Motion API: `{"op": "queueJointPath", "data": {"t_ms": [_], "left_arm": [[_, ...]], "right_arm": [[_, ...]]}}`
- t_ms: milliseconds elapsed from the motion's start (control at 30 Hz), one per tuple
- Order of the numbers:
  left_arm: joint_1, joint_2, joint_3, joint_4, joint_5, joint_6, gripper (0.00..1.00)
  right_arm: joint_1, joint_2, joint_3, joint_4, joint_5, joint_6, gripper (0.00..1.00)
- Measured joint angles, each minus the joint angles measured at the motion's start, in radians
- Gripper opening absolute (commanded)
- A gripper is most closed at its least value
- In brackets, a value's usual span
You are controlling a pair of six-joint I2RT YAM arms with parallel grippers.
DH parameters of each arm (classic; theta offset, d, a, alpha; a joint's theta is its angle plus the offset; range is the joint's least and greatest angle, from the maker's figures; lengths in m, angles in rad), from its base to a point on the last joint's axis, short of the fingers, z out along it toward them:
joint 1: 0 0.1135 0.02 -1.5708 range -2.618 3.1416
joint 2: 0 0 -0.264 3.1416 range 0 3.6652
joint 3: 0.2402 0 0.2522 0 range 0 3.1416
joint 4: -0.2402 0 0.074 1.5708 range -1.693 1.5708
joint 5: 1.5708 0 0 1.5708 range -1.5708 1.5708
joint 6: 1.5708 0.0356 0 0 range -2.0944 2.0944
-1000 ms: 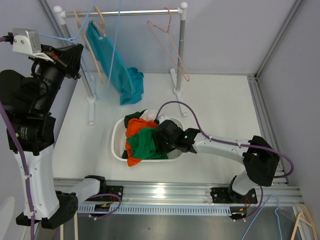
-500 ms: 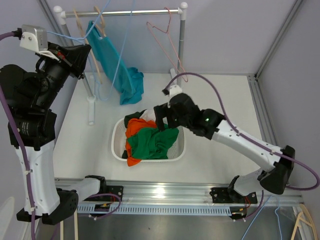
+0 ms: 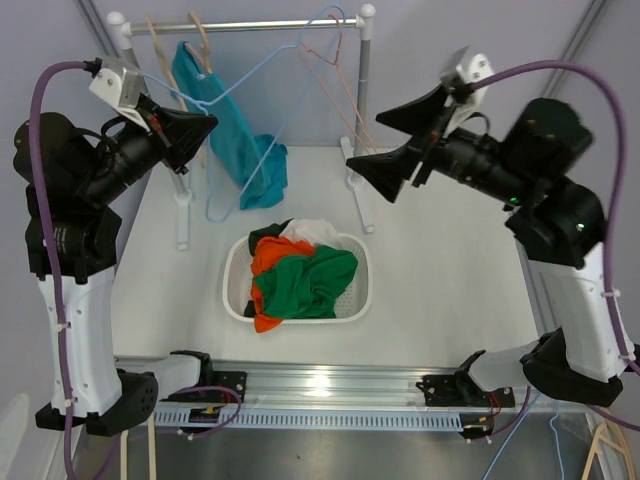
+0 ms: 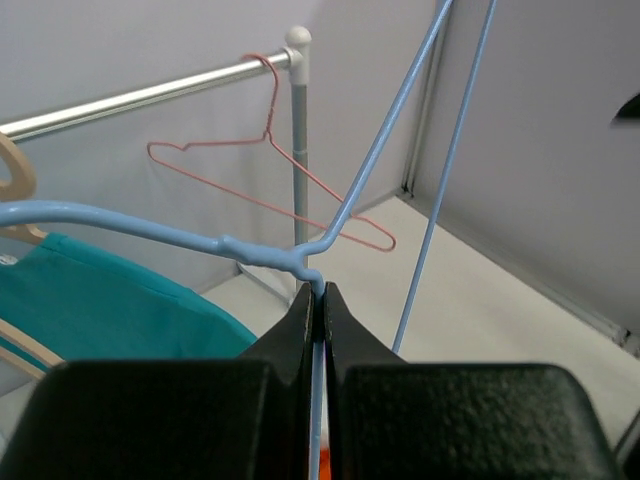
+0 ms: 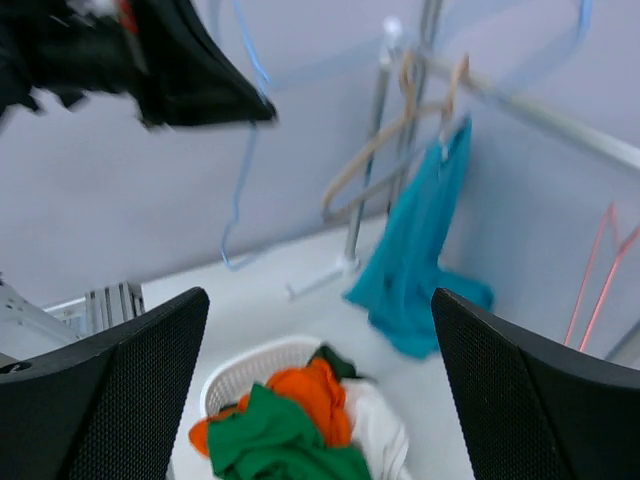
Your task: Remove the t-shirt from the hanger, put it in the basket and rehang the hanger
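Basket (image 3: 230,278) sits mid-table, just beyond the arm bases. It is full of clothes: green (image 3: 305,285) in front, orange (image 3: 272,255) on the left, white at the back.

Left gripper (image 3: 208,122) is raised high, beyond and left of the basket. Its jaws are pinched tight on the blue hanger (image 4: 150,225), with the wire clamped between the fingertips in the left wrist view. The blue hanger is bare; its long wire slants down toward the basket's far left.

Right gripper (image 3: 363,140) is raised high, beyond and right of the basket. Its jaws are spread wide with nothing between them. The fingers (image 5: 110,390) frame the basket and rack in the right wrist view, which is blurry.

T-shirt (image 3: 255,165) is green and in the basket, already off the blue hanger. Another garment is teal and beyond the basket, on the far-left side. It hangs on a wood hanger (image 3: 200,30), draped down with its lower end bunched near the table. It sits just behind the left gripper; I can't tell if they touch.

Pink hanger (image 4: 271,105) is bare and hangs beyond the basket, on the far-right side.

Rack rail (image 3: 270,24) is farthest back, beyond the basket. It carries the wood hanger and the pink one.
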Motion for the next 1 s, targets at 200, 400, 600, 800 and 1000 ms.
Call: {"op": "queueJointPath", "data": {"t_ms": [200,400,600,800,1000], "left_arm": [[-0.012,0.036,0.068,-0.150,0.127,0.095,0.01],[-0.021,-0.006,0.006,-0.247,0.254,0.163,0.01],[-0.021,-0.074,-0.020,-0.266,0.334,0.188,0.01],[-0.021,-0.150,-0.079,-0.258,0.451,0.202,0.01],[-0.021,-0.137,-0.081,-0.237,0.469,0.204,0.01]], "right_arm": [[-0.001,0.025,0.254,-0.032,-0.140,-0.078,0.98],[-0.029,0.021,0.271,-0.047,-0.152,-0.096,0.98],[-0.107,0.027,0.193,-0.044,-0.134,-0.065,0.96],[-0.230,0.045,0.186,-0.034,-0.195,-0.005,0.85],[-0.318,0.050,0.186,-0.006,-0.350,0.098,0.69]]}}
